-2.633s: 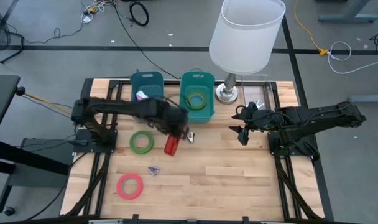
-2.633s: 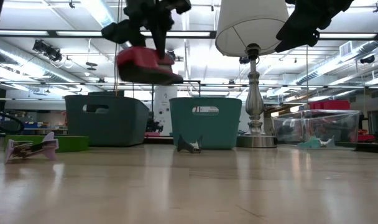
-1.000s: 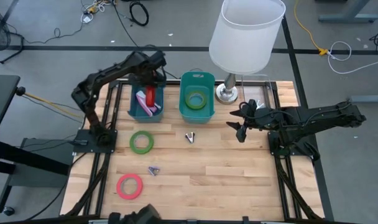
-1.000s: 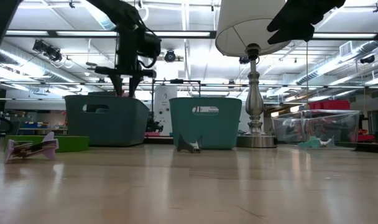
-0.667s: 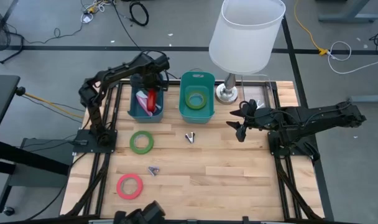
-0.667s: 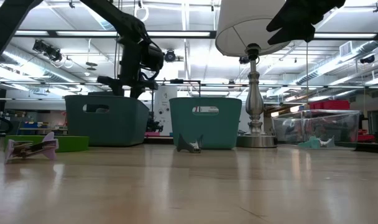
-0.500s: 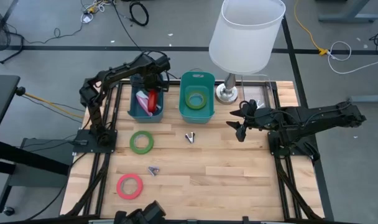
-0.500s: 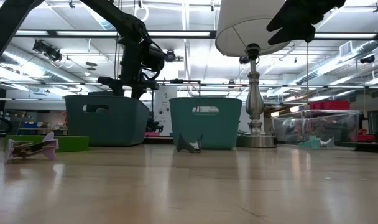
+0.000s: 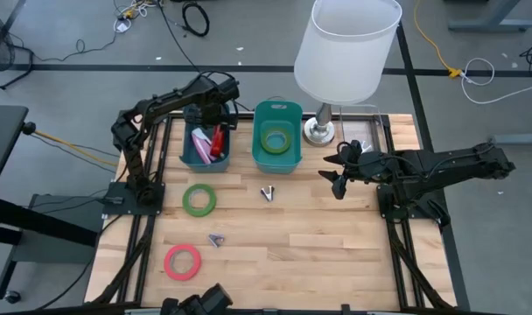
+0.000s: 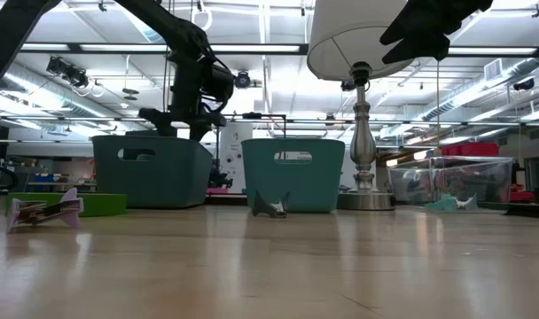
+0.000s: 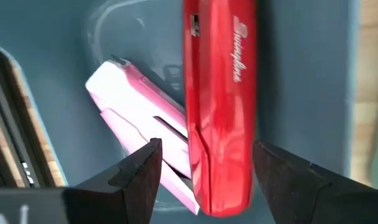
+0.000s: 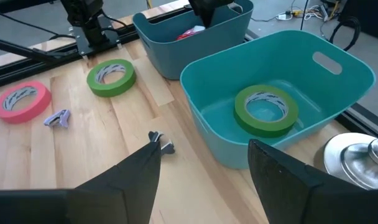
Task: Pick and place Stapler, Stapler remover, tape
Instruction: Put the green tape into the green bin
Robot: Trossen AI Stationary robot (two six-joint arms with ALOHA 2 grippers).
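A robotics lab or workshop: a butcher-block worktop (image 9: 318, 236) on a black metal frame stands on grey concrete floor (image 9: 65, 35) strewn with cables (image 9: 194, 16). Beyond it runs an open industrial ceiling with strip lights (image 10: 145, 13) and exposed ducting (image 10: 21, 75) (shelving further back is indistinct).

The middle of the wooden table (image 9: 292, 236) is free for passing. Two bins (image 9: 277, 137) and a lamp (image 9: 346, 52) block the top centre.
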